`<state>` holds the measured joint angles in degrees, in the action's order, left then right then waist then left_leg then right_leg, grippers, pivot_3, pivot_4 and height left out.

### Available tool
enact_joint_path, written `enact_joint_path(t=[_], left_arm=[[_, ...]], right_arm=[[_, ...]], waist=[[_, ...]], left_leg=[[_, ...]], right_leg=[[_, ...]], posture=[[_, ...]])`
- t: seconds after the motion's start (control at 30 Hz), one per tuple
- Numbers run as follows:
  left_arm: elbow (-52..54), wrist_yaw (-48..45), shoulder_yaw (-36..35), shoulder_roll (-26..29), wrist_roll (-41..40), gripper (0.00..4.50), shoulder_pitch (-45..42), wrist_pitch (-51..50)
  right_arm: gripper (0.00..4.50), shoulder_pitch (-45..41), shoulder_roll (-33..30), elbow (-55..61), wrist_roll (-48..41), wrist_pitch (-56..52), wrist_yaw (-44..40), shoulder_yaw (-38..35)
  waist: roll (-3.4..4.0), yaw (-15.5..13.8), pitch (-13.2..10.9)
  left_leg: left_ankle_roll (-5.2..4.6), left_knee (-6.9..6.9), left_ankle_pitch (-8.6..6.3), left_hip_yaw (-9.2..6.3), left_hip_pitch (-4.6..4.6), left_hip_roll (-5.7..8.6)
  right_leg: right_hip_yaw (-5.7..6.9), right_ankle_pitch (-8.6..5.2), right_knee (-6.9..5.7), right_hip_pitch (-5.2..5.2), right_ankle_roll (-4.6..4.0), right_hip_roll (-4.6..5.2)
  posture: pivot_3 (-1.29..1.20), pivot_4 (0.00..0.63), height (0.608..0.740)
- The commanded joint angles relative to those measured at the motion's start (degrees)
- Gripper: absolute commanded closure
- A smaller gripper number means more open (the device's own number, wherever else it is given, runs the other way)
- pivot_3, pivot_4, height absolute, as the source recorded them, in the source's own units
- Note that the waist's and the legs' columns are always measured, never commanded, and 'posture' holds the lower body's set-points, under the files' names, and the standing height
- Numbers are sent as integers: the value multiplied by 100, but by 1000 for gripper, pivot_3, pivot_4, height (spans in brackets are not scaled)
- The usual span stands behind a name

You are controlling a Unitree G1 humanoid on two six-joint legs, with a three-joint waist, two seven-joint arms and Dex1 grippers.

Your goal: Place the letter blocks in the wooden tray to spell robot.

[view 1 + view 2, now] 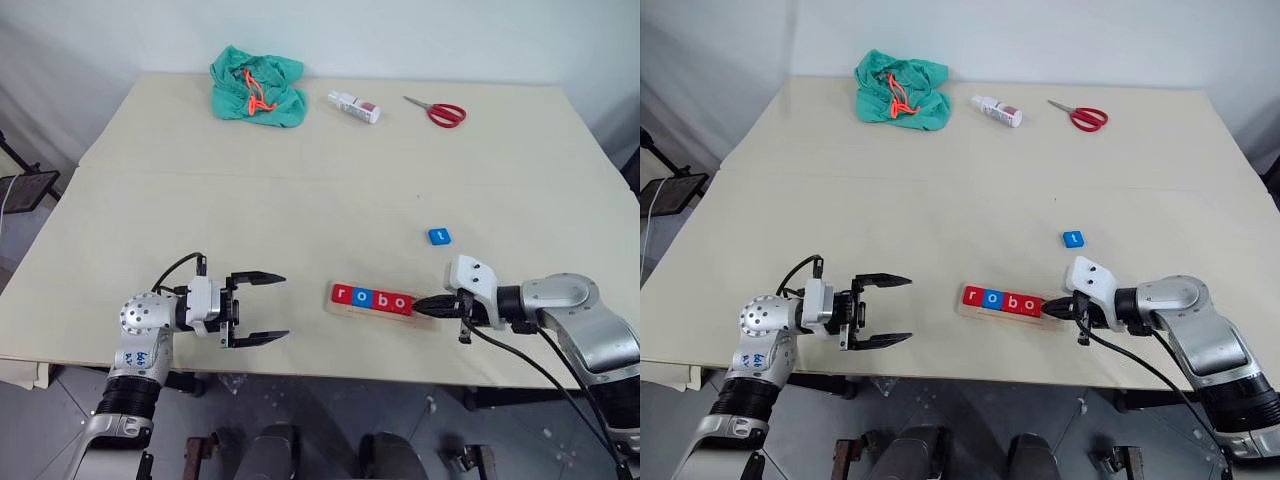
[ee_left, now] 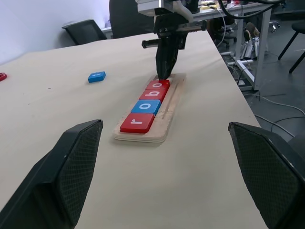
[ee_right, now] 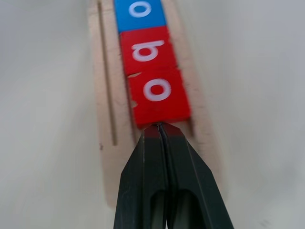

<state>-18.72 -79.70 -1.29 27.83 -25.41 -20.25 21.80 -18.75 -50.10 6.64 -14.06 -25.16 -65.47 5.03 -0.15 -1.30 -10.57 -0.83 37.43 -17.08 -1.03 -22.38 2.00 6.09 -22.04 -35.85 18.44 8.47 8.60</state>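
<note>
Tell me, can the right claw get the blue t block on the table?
Probably yes. The blue t block lies alone on bare table just beyond the right claw, nothing between them. The claw is shut at the wooden tray and must open first.

Lab or test room, office-like. Large pale table (image 1: 300, 200) set against plain white walls, grey floor below. Left wrist view looks past the table to black office chairs (image 2: 86, 31) and a desk (image 2: 238, 12) on metal legs with loose cables. Far side of table: scattered props, green cloth (image 1: 256, 87), small bottle (image 1: 354, 106), scissors (image 1: 437, 111).
</note>
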Motion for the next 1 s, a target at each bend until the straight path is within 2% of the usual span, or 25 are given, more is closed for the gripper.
enact_joint_path(t=[0.03, 0.3, 0.4, 0.47, 0.77, 1.0], left_arm=[[69, -12, -33, 17, -11, 0, -50, 51], [20, -83, -67, 63, -33, 0, -32, 78], [-67, -156, -112, 107, -66, 0, -86, 76], [-145, -214, -132, 125, -81, 0, -139, 68], [-671, -451, -199, 139, -64, 0, -512, 122], [-700, -511, -171, 114, -48, 0, -626, 117]], right_arm=[[4470, -21, -188, 86, -93, -22, 27, -349], [4470, 348, -207, 551, -575, -667, 418, -1210], [3855, 977, 268, 834, -1025, -970, 1106, -2338], [3182, 1354, 527, 1009, -1127, -1078, 1490, -2798], [27, 1885, 1208, 1412, -1242, -1073, 2575, -3268], [27, 1453, 1492, 1475, -1379, -1380, 3088, -2851]], waist=[[0, -1, 0], [0, -6, 0], [-1, -32, 0], [-1, -41, 0], [1, 22, 1], [1, 13, 1]], left_leg=[[0, 0, 0, 0, 0, 1], [0, -1, 0, 0, -1, 0], [0, -1, 0, 0, -1, -1], [0, -3, 0, 0, -1, 2], [1, -9, 0, 8, 8, -2], [1, -9, 0, 5, 10, 0]], right_leg=[[0, 0, 0, 0, 0, 1], [1, 0, 0, 0, 0, 1], [3, 0, 0, -1, 0, 0], [12, 0, -2, -5, 0, 1], [-3, 0, -3, -1, 0, -2], [-6, 0, -5, -2, 0, -1]], posture=[[0, 150, 740], [0, 150, 740], [0, 150, 740], [0, 150, 740], [0, 150, 740], [0, 150, 740]])
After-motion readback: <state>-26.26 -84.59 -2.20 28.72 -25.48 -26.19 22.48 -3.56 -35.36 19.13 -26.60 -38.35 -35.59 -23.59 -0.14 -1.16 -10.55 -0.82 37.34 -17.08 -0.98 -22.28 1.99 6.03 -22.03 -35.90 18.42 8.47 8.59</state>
